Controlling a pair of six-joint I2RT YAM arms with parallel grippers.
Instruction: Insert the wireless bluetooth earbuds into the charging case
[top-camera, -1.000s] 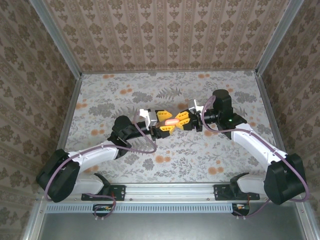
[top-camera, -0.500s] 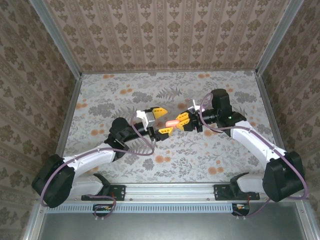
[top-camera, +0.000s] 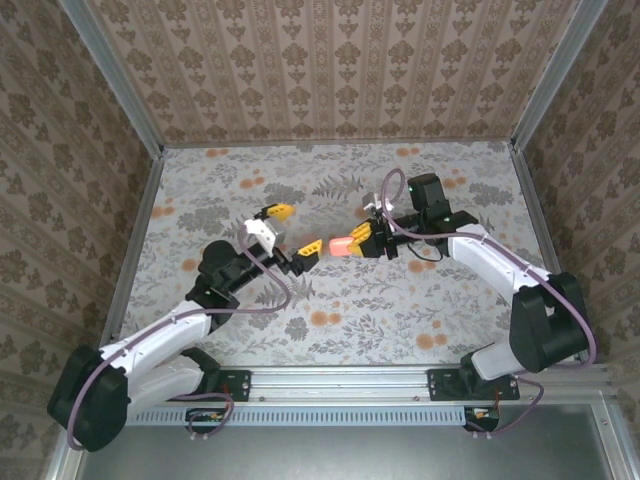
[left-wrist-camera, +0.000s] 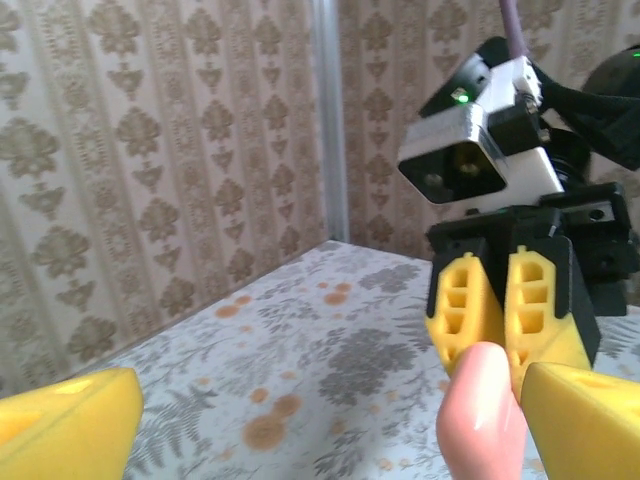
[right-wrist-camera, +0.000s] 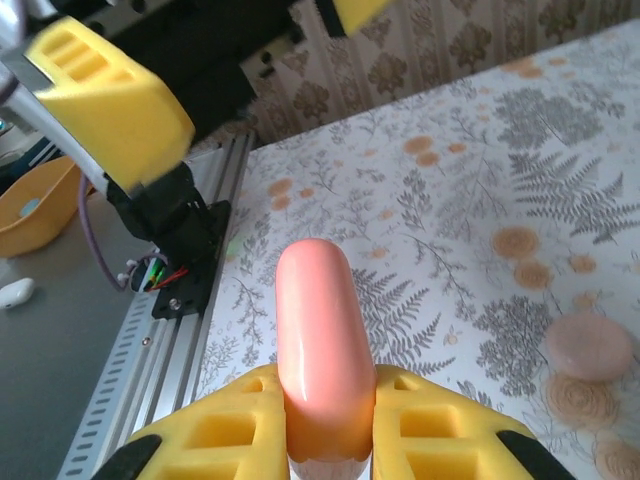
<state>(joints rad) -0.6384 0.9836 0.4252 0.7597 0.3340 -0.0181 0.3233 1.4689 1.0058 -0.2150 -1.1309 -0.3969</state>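
- The right gripper (right-wrist-camera: 322, 400) is clenched on one end of the pink case (right-wrist-camera: 318, 330). The rest of the case juts out past its fingertips, clear of the cloth (top-camera: 400, 310).
- The left gripper (top-camera: 293, 230) is released, with its jaws spread wide. One finger stands just beside the free end of the case, and the other is well apart from it.
- A pale pink disc (right-wrist-camera: 590, 346) lies on the cloth below the case and to one side.
- The earbuds are too small to tell from the orange blots of the cloth.
- Risk: the case is pinched at one end only. It could pivot or slip out of the jaws if the left finger beside it brushes the free end.
- Risk: the case shows no open lid. In my judgement nothing can go in until it is opened, and prying at it against a one-ended grip could knock it loose.
- Change: a second ago both grippers met at the case. The left has since let go, opened fully and drawn back. The right carries the case alone and has turned slightly.
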